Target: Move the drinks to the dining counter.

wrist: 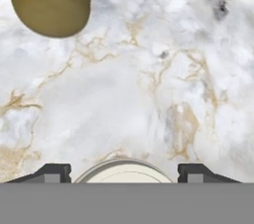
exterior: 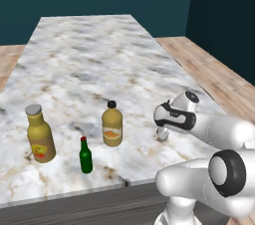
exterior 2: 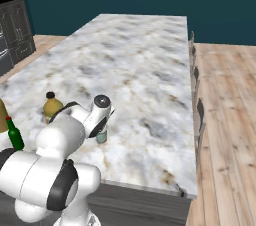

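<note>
Bottles stand on the marble counter (exterior: 99, 55) — the squat jug (exterior: 112, 127) at 9 o'clock from the spread-apart, empty fingers (wrist: 54, 172), well apart.

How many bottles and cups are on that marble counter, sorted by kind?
Amber bottles: 2, a tall one with a grey cap and a squat jug with a black cap.
Green bottles: 1, small, red cap.
Cups: 1, small and pale, beneath the robot's hand.
Total: 4 things on the counter.
</note>
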